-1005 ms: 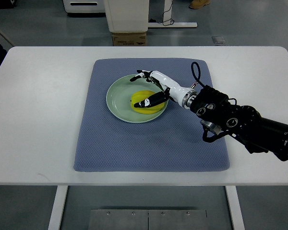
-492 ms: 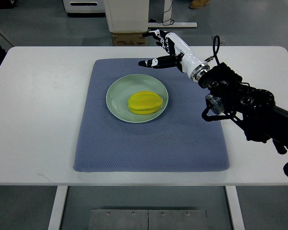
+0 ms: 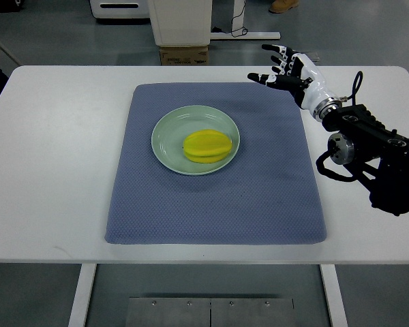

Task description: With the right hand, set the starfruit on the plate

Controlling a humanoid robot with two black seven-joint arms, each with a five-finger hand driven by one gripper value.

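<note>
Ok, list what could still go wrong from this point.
1. The starfruit lies toward the right side of the plate, not centred; a jolt to the table might roll it onto the blue mat.
2. The right hand, fingers spread and empty, hangs over the mat's far right corner; a low sweep could snag the mat and shift the plate.

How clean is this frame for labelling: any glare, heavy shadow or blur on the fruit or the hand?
Top view: lighting is even and soft; the starfruit is sharp, with only a faint sheen on the plate; the mat shows no hard shadows; the right hand at the table's far edge is slightly soft, its fingers spread.
</note>
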